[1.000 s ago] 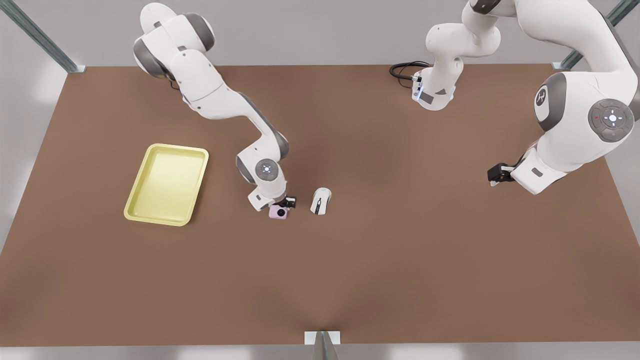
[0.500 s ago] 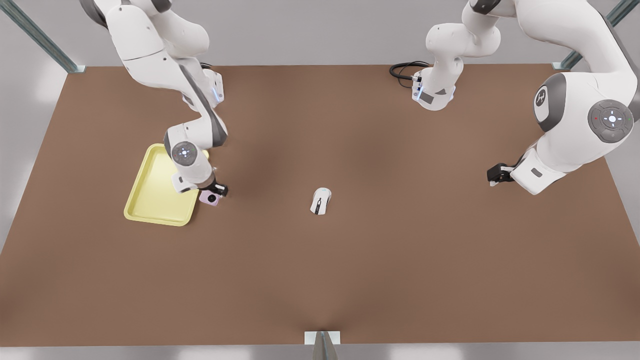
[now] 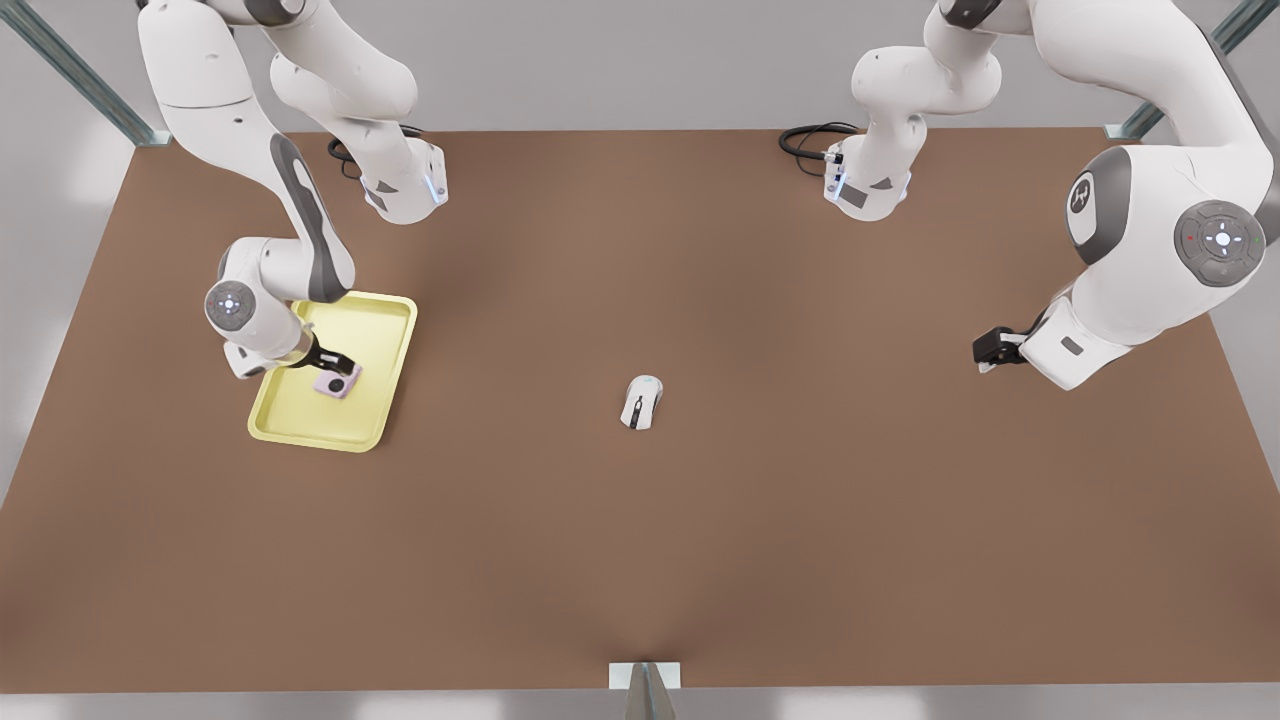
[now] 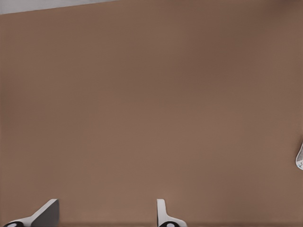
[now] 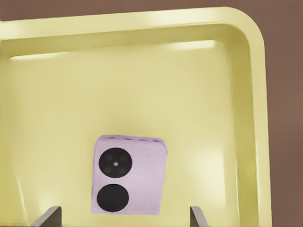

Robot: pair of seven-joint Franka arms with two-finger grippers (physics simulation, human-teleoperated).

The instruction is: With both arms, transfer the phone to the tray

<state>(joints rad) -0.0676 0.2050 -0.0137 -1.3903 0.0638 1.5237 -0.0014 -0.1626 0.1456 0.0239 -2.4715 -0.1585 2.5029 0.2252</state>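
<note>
Table (image 3: 700, 540): brown, carries everything.

Right arm (image 3: 290, 215): reaches down from the far left corner, wrist above the tray's left edge.

Left arm (image 3: 1150, 240): waits at the front view's right, over bare table, well apart from everything else.

Tray (image 3: 300, 420): pale yellow, on the left half of the table, long axis running near-far.

Right gripper (image 3: 335, 368): over the tray interior, directly above the phone. In the right wrist view its fingertips (image 5: 49, 215) stand wide apart, one to each side of the phone with a clear gap on both sides. Nothing held.

Left gripper (image 3: 985, 348): points toward the front view's left. In the left wrist view its fingertips (image 4: 45, 213) are spread with only table between them, holding nothing.

Mouse (image 3: 640, 401): white, on the table near centre, well right of the tray. An edge of it shows in the left wrist view (image 4: 299, 158).

Phone (image 5: 129, 174): pink, flat on the tray floor with both black circles facing up, in the near half, closer to the right rim. Front view (image 3: 336, 386) has it just under the right gripper.
</note>
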